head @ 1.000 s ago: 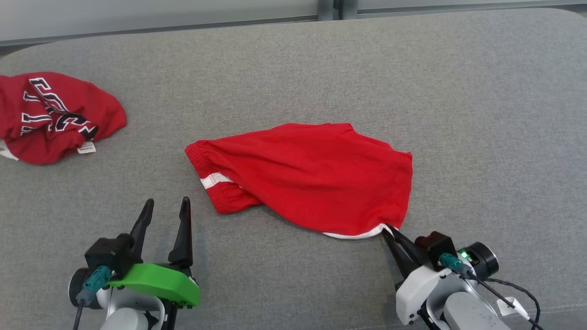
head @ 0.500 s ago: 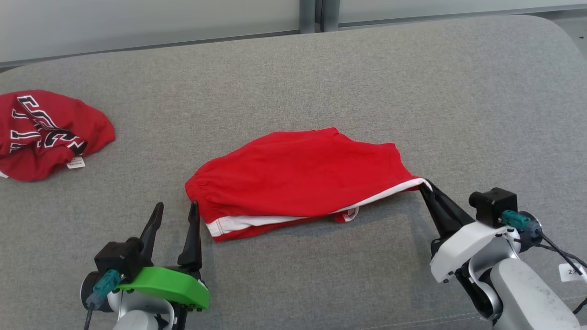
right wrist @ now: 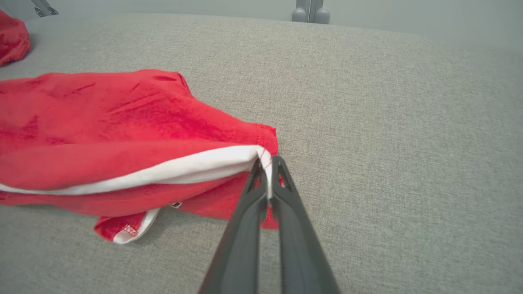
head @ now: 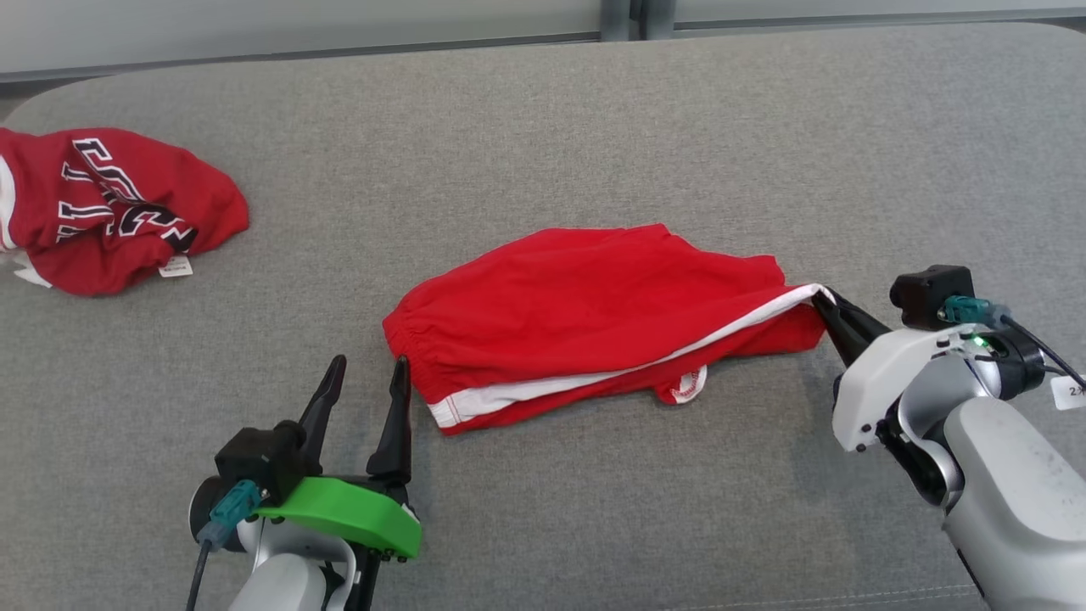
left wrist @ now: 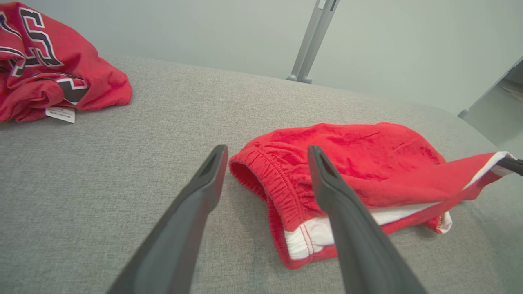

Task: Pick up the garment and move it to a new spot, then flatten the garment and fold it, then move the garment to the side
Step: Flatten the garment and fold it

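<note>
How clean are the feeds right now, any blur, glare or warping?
Head view: sharp, even light, no glare, soft shadow under the red shorts. Left wrist view: wide-angle stretch, foreground slightly soft. Right wrist view: pinched white hem crisp, far background hazy.

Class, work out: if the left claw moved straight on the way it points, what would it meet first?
Likely the gathered waistband of the red shorts, just ahead of the left claw; depth unclear.

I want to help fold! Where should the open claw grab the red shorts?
The gathered waistband end of the red shorts, coming in low from the side of the left claw. That thick edge stands up off the cushion right before its open fingers, opposite the corner the right claw pinches.
</note>
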